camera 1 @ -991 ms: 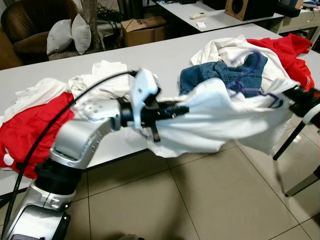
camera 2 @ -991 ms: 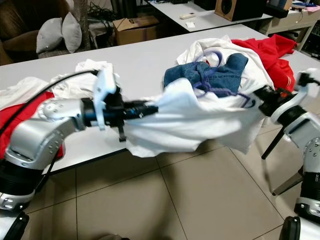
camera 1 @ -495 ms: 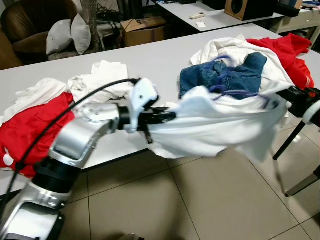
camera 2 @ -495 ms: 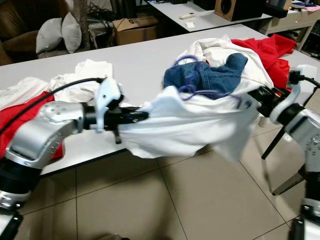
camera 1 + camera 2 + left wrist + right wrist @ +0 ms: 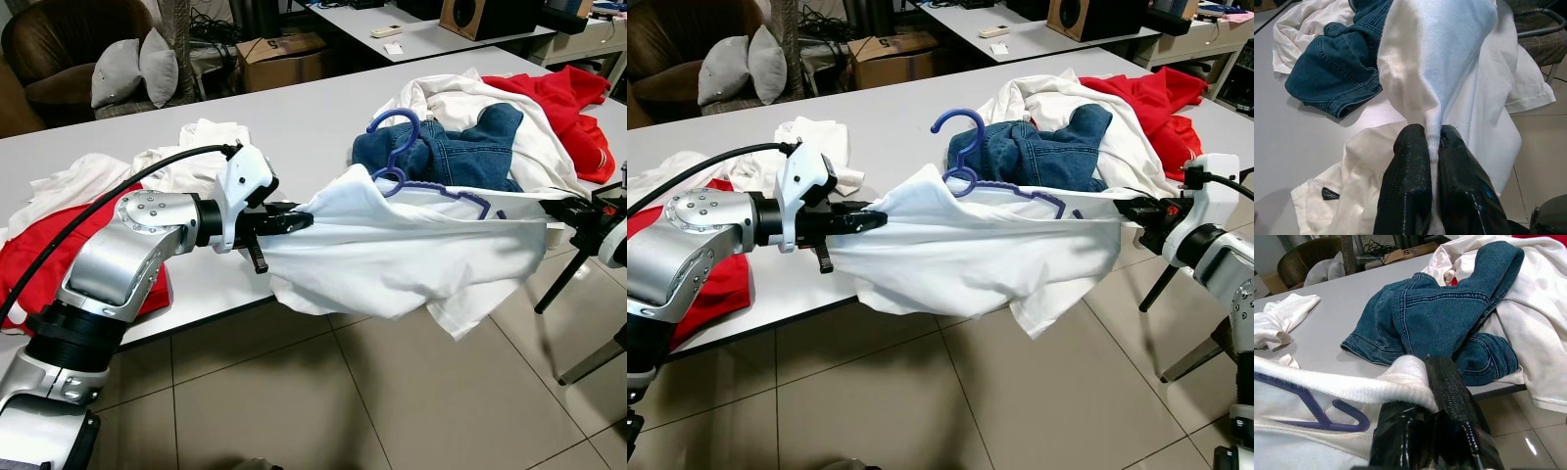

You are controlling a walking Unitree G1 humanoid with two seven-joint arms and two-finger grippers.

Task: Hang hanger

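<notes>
A white shirt [image 5: 411, 250] is stretched flat between my two grippers, just off the front edge of the grey table [image 5: 284, 117]. A purple plastic hanger [image 5: 407, 171] sticks out of the shirt's upper edge, hook upward, its arms partly under the cloth. My left gripper [image 5: 299, 222] is shut on the shirt's left end; in the left wrist view the black fingers [image 5: 1410, 181] pinch a fold of white cloth. My right gripper [image 5: 1136, 209] is shut on the shirt's right end, cloth bunched over its fingers [image 5: 1449, 396].
Blue jeans [image 5: 456, 147] lie on white and red clothes [image 5: 558, 98] at the table's right end. More white [image 5: 191, 157] and red clothes [image 5: 59, 245] lie at its left end. A black chair leg [image 5: 573, 274] stands on the tiled floor to the right.
The shirt has been pulled taut and flatter, and both grippers have drawn further apart. The purple hanger's hook has swung to the left and stands upright.
</notes>
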